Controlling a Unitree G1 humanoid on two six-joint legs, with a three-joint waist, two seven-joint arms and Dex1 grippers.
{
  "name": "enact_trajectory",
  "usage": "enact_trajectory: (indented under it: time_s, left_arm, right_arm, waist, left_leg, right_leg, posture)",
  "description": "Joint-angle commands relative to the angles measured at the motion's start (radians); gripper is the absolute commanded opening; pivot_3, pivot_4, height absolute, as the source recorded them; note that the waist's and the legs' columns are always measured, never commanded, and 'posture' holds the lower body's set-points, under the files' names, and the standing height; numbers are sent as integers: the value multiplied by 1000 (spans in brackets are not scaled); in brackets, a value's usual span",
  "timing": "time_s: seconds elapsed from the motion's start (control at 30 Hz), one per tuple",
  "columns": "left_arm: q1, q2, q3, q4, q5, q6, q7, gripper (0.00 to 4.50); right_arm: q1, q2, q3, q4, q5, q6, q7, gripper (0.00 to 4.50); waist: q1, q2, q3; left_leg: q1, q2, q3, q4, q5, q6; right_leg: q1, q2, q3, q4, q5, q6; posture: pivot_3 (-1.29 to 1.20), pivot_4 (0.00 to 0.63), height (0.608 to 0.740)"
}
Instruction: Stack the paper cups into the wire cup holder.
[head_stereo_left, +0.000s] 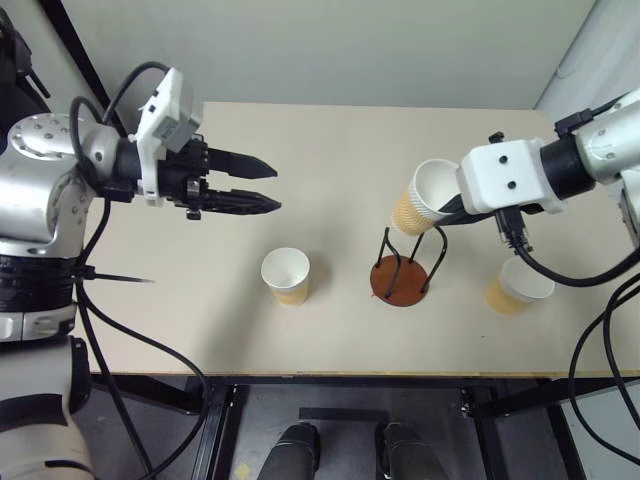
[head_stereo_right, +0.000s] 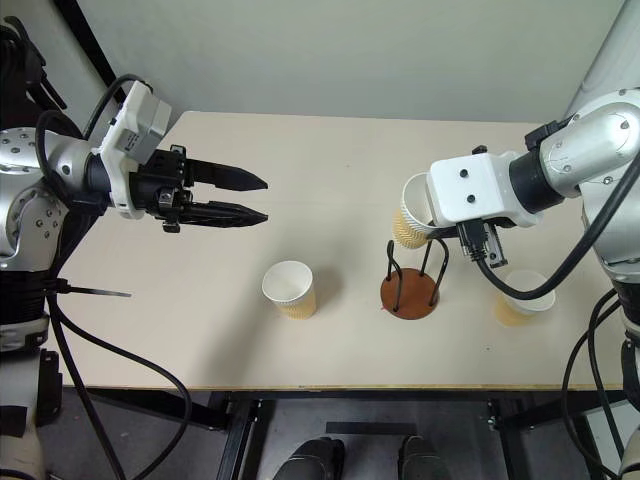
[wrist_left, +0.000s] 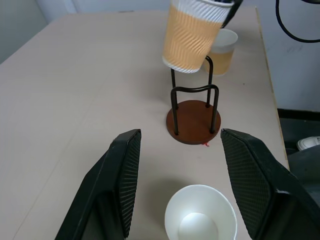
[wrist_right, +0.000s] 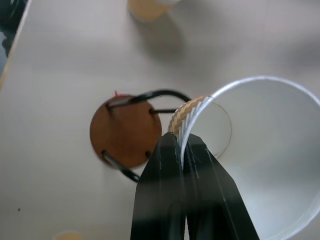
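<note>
Right wrist view: the right hand (wrist_right: 186, 150) is pinched on the rim of a tilted paper cup (head_stereo_left: 425, 197), held just above the wire cup holder (head_stereo_left: 403, 272) mid-surface. The cup should be uprighted, centred between the loops, then lowered. The left hand (head_stereo_left: 262, 187) hangs spread, empty.

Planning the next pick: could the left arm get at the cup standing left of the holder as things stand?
Probably yes. The left gripper hangs open above the table, and the upright cup stands alone below it, apart from the wire cup holder.
</note>
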Motion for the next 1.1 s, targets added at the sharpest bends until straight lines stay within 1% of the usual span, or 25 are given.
enact_trajectory:
  time_s: [0.03,0.27,0.43,0.53,0.6,0.67,0.8,0.83,0.9,1.0,1.03,1.1]
  left_arm:
    - [-9,17,29,-19,-1,-9,2,2734]
    - [-2,23,38,-27,-3,-3,11,2734]
    - [-2,24,40,-28,-5,-1,16,2734]
    - [-3,23,38,-29,-7,-1,18,2734]
    - [-4,20,37,-29,-8,0,19,2734]
    - [-4,17,35,-30,-10,1,19,2734]
    - [-3,10,30,-31,-11,-1,16,2734]
    - [-5,8,26,-30,-11,-3,13,2734]
    - [-10,0,21,-28,-12,-6,6,2734]
    - [-19,-22,17,-27,-24,-13,-10,2734]
    - [-23,-33,16,-26,-30,-15,-20,2734]
    - [-31,-51,6,-19,-29,-27,-40,2734]
  right_arm:
    - [7,-26,0,-10,-3,-39,11,53]
    - [42,-31,18,-21,8,-70,25,53]
    - [59,-4,45,-18,-26,-100,-1,53]
    - [57,19,43,-17,-29,-88,-25,653]
    - [47,43,30,-22,-8,-37,-45,1254]
    - [38,65,13,-20,4,12,-74,1254]
    - [29,74,-22,-18,33,105,-120,1254]
    - [32,59,-36,-17,42,130,-122,1254]
    - [71,-14,-70,-25,54,160,-103,1254]
    - [192,-162,-138,-54,73,163,-72,1254]
    - [246,-213,-168,-66,79,160,-65,1254]
    - [359,-294,-234,-90,93,158,-59,1254]
  waist:
    - [0,0,0]
    - [0,0,0]
    - [0,0,0]
    - [0,0,0]
    - [0,0,0]
    - [0,0,0]
    - [2,0,0]
    - [3,0,0]
    - [7,0,0]
    - [23,-1,0]
    - [26,-1,0]
    - [27,-1,0]
  left_leg:
    - [0,0,0,0,0,0]
    - [0,0,0,0,1,0]
    - [0,0,0,0,1,0]
    - [0,0,0,0,1,0]
    - [0,0,0,0,1,0]
    - [0,0,0,0,2,0]
    - [0,0,0,0,2,0]
    - [0,0,0,0,2,0]
    - [-1,0,0,0,2,0]
    - [-2,-1,-1,0,2,-1]
    - [-2,-1,-1,1,5,-7]
    - [-2,-1,-1,1,5,-9]
  right_leg:
    - [0,0,0,0,0,0]
    - [0,0,0,0,0,0]
    - [0,0,0,-1,0,0]
    - [0,0,0,0,1,1]
    - [0,0,0,0,1,1]
    - [0,0,0,0,1,1]
    - [0,0,-1,0,1,1]
    - [0,0,-1,-1,1,1]
    - [0,0,-1,-1,1,1]
    - [1,0,-1,-2,1,0]
    - [1,0,-1,-2,1,0]
    - [2,-1,-1,-3,1,0]
  posture:
    - [0,150,740]
    - [0,150,740]
    - [0,150,740]
    - [0,150,740]
    - [0,150,740]
    - [0,150,740]
    - [0,150,740]
    - [0,150,740]
    - [0,150,740]
    - [0,150,740]
    - [0,150,740]
    - [0,150,740]
